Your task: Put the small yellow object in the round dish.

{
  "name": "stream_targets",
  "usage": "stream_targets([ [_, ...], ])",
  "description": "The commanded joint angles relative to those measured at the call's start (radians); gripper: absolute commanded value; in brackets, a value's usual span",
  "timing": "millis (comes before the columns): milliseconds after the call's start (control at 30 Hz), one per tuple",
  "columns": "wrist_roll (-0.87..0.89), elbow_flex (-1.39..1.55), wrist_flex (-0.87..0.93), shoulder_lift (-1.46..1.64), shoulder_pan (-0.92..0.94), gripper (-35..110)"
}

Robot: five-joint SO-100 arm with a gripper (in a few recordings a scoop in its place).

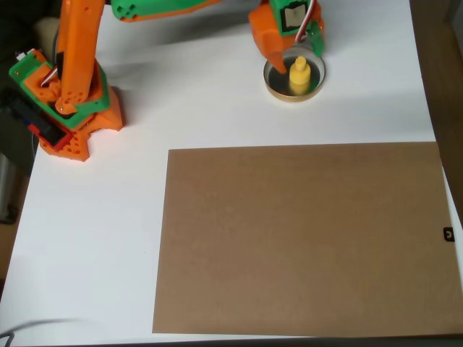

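Note:
The small yellow object stands upright inside the round dish, near the top of the white table in the overhead view. My gripper hangs over the dish's far side and is open. Its orange finger dips to the dish's left inner edge, and its green finger sits at the upper right. The yellow object lies between and just in front of the fingers, with a gap on both sides.
A large brown sheet covers the lower right of the table. The arm's orange and green base stands at the upper left. The table's right edge runs close to the brown sheet's right side.

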Motion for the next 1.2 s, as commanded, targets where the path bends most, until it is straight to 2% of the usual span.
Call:
stream_targets([
  [0,-0.031,0.006,0.011,0.077,0.002,22],
  [333,-0.204,0.383,-0.021,0.483,0.152,22],
  [600,-0.339,0.706,-0.051,0.811,0.342,22],
  [900,-0.449,0.865,-0.069,1.015,0.637,21],
  [1167,-0.463,0.999,-0.206,1.109,0.953,21],
])
